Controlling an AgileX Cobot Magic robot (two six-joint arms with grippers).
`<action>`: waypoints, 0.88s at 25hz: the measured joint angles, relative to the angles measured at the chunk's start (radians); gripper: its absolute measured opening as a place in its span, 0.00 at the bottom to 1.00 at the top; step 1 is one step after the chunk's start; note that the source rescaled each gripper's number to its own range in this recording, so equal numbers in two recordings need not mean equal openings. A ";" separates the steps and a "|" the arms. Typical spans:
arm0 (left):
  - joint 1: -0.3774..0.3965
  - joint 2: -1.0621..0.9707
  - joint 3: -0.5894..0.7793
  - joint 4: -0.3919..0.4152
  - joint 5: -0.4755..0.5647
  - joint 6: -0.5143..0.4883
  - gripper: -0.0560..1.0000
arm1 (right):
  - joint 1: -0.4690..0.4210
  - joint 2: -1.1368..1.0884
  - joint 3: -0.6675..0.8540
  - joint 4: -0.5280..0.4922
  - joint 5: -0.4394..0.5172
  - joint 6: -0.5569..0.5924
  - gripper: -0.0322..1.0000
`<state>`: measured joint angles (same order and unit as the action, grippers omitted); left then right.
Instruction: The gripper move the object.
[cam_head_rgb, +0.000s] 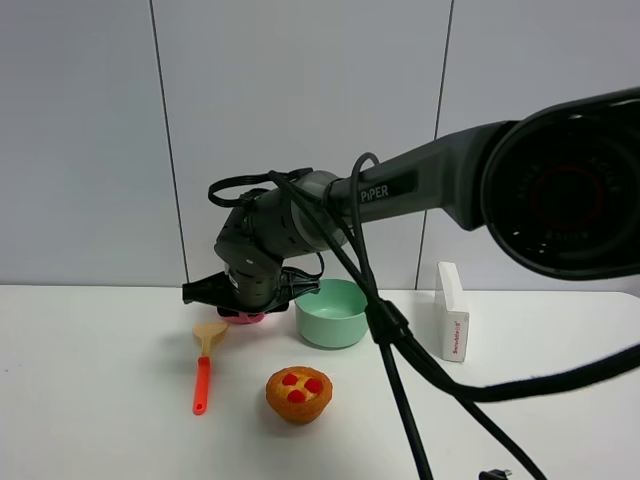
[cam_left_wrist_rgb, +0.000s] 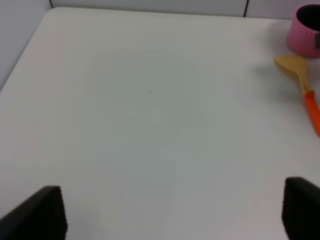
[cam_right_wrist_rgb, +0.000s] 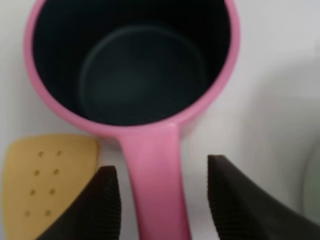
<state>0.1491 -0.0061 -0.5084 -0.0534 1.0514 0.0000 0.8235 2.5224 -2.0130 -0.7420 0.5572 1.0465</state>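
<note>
The pink mug has a dark inside and sits on the white table. In the right wrist view its handle (cam_right_wrist_rgb: 155, 190) runs between the fingers of my right gripper (cam_right_wrist_rgb: 162, 210), which is open, with a gap on each side of the handle. In the exterior high view the right gripper (cam_head_rgb: 243, 303) hangs just over the mug (cam_head_rgb: 247, 318), which is mostly hidden by it. My left gripper (cam_left_wrist_rgb: 170, 215) is open and empty over bare table, and the mug (cam_left_wrist_rgb: 305, 30) shows far off in its view.
A yellow spatula with an orange handle (cam_head_rgb: 205, 365) lies right beside the mug; its head shows in the right wrist view (cam_right_wrist_rgb: 45, 185). A mint-green bowl (cam_head_rgb: 332, 312) stands just right of the mug. A toy tart (cam_head_rgb: 298, 393) and a white box (cam_head_rgb: 452, 312) stand nearby.
</note>
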 joint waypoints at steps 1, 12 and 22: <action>0.000 0.000 0.000 0.000 0.000 0.000 1.00 | 0.000 0.000 0.000 0.001 0.003 0.000 0.33; 0.000 0.000 0.000 0.000 0.000 0.000 1.00 | 0.001 -0.159 0.000 0.018 0.050 -0.273 0.80; 0.000 0.000 0.000 0.000 0.000 0.000 1.00 | 0.056 -0.544 -0.002 0.070 0.358 -0.665 0.83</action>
<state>0.1491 -0.0061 -0.5084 -0.0534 1.0514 0.0000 0.8791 1.9780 -2.0149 -0.6715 0.9148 0.3814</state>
